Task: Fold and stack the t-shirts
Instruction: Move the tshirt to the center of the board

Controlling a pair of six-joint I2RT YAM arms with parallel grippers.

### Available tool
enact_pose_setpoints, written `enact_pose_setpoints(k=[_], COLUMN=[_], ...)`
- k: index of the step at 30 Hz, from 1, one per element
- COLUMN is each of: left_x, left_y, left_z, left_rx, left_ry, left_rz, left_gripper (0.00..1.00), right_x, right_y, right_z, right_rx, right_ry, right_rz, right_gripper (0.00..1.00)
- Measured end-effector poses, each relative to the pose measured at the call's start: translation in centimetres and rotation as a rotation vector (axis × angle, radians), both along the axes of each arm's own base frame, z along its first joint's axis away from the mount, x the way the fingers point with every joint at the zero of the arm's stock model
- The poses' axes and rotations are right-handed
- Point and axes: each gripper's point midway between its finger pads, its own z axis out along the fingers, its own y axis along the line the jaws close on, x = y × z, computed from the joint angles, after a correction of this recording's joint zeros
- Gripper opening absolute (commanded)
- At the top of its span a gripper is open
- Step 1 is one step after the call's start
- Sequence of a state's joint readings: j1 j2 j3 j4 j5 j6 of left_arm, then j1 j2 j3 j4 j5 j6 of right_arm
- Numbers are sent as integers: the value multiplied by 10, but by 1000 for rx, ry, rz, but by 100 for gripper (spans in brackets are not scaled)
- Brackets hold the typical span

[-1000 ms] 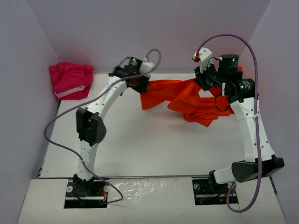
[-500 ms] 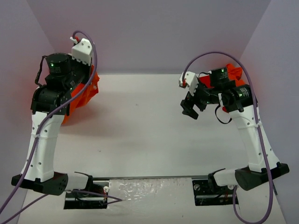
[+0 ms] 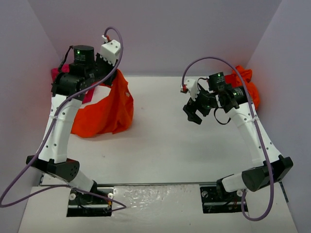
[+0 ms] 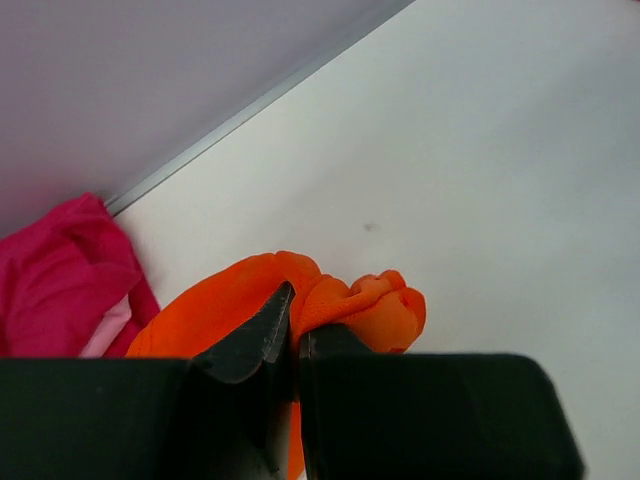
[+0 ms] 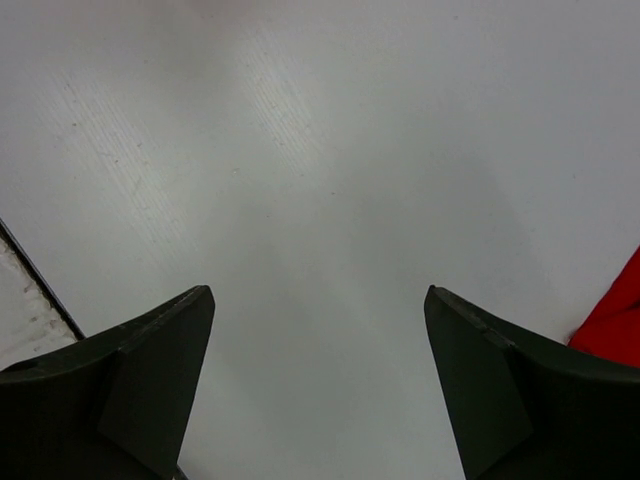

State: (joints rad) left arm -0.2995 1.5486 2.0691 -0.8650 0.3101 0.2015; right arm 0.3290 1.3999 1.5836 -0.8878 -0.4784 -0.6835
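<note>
**A:** Where is the orange shirt point(image 3: 104, 114), and which way does it run?

**B:** It hangs on the left side of the table point(image 3: 160, 145); one bunched end is up at the left gripper point(image 4: 297, 325), and the cloth falls from there and widens toward the near left; the long axis runs top to bottom, slanting a little leftward as it goes down; the wide lower edge seems to rest on the table, crumpled rather than flat.

**A:** And the left gripper itself?

**B:** Clenched on a fold of that shirt; in the wrist view the two dark fingers are pressed together with a knot of orange cloth bulging out on both sides of them.

**A:** The right gripper point(image 3: 193, 115)?

**B:** Released; its fingers stand wide apart above bare table on the right half, with nothing between them; only a sliver of red-orange cloth shows at the right edge of its wrist view.

**A:** Other shirts?

**B:** A pink shirt point(image 4: 55, 290) lies folded in the far left corner against the wall, just behind the hanging orange one and mostly hidden by the left arm from above; an orange-red shirt point(image 3: 246, 77) sits heaped in the far right corner, behind the right arm; the two are well apart, on opposite sides of the table.
</note>
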Motion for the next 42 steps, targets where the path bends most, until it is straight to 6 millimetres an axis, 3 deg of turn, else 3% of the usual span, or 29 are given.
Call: enact_pose_setpoints(k=[4,7,11,14,19,23,28,42], left_x=[-13,-29,-65,-81,-75,-67,-62,-38], left_y=[-43,-83,-145,-167,-162,-153,-145,-109], left_z=[9,-11,-49,-67,-68,-65,-67,-58], left_rx=[-4,72,167,198,214,235,271,338], left_ry=[-17,11,90,136,139,117,102,51], left_rz=[-145,-280,-491,-574,-561,-522,-489,-362], left_gripper=[0,0,0,0,0,0,0,0], right_x=[2,3,6,10,26,39,42,22], right_y=[-4,-8,-12,-10,-2,3,8,12], right_z=[-16,-27,-37,-42,-62,-90,-119,-105], right_rx=[-24,-48,-68,-72,-87,-113,-130,-115], right_ry=[27,37,43,42,65,124,195,177], right_rz=[-21,-44,-69,-75,-80,-78,-53,16], right_gripper=[82,83,82,82,79,77,77,77])
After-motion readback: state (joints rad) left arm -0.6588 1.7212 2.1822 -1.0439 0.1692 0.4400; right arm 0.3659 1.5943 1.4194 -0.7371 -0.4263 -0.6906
